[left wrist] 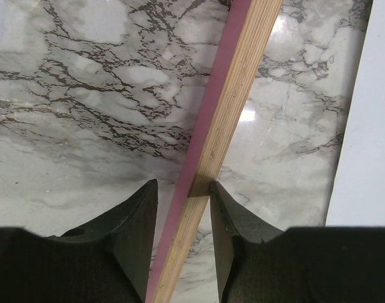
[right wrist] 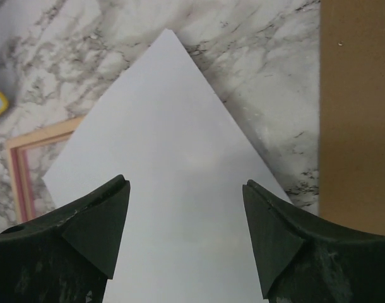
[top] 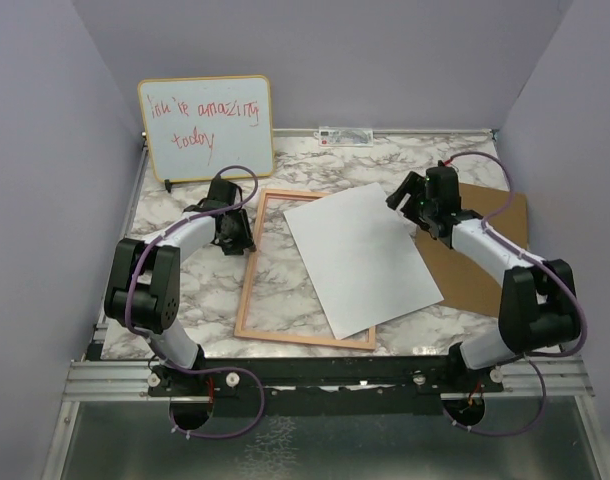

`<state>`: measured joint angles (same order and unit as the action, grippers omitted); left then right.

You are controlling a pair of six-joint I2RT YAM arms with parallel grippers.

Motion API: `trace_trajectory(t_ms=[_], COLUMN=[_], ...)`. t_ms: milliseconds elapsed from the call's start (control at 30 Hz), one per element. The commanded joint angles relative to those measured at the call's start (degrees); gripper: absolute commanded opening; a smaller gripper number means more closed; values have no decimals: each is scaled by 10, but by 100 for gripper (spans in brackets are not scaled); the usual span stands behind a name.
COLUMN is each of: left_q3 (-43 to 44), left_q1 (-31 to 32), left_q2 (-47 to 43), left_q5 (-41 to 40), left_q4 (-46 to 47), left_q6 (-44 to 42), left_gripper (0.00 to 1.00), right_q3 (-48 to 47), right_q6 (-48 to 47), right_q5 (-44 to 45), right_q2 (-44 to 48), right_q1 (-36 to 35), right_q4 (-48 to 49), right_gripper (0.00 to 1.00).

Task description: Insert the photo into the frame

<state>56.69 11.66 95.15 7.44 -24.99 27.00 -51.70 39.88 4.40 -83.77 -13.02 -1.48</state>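
The frame (top: 247, 270), thin light wood with a pinkish edge, lies flat in the middle of the table. The photo (top: 360, 260) lies white side up, skewed across the frame's right half and overhanging its right border. My left gripper (top: 237, 238) straddles the frame's left border (left wrist: 230, 95). In the left wrist view the gripper (left wrist: 183, 186) has its right finger against the wood and its left finger a little apart from the pink edge. My right gripper (top: 413, 215) hovers open over the photo's upper right edge. The right wrist view shows only white paper (right wrist: 173, 145) between the fingers of that gripper (right wrist: 186, 186).
The brown backing board (top: 485, 250) lies at the right, partly under the right arm, and shows in the right wrist view (right wrist: 356, 113). A yellow-edged whiteboard (top: 205, 125) with red writing leans at the back left. A small white strip (top: 345, 134) lies at the back edge.
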Motion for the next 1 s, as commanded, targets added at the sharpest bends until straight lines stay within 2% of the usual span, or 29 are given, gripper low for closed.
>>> trace_trajectory(t_ms=[0, 333, 633, 833, 967], left_q3=[-16, -12, -17, -10, 1], left_q1=[-8, -11, -14, -15, -15], left_q2=[20, 19, 24, 33, 41], left_q5=[-8, 4, 23, 44, 53], left_q4=[-1, -1, -1, -1, -1], left_q6=[-6, -9, -10, -1, 6], left_gripper=[40, 45, 43, 42, 40], right_q3=[-55, -178, -238, -220, -183], right_q6=[-134, -237, -311, -350, -352], right_q5=[-138, -327, -462, -528, -559], right_q2=[-57, -226, -320, -339, -304], right_q1=[40, 122, 140, 144, 146], right_q4=[-49, -119, -194, -218, -221], right_gripper=[80, 81, 81, 80, 75])
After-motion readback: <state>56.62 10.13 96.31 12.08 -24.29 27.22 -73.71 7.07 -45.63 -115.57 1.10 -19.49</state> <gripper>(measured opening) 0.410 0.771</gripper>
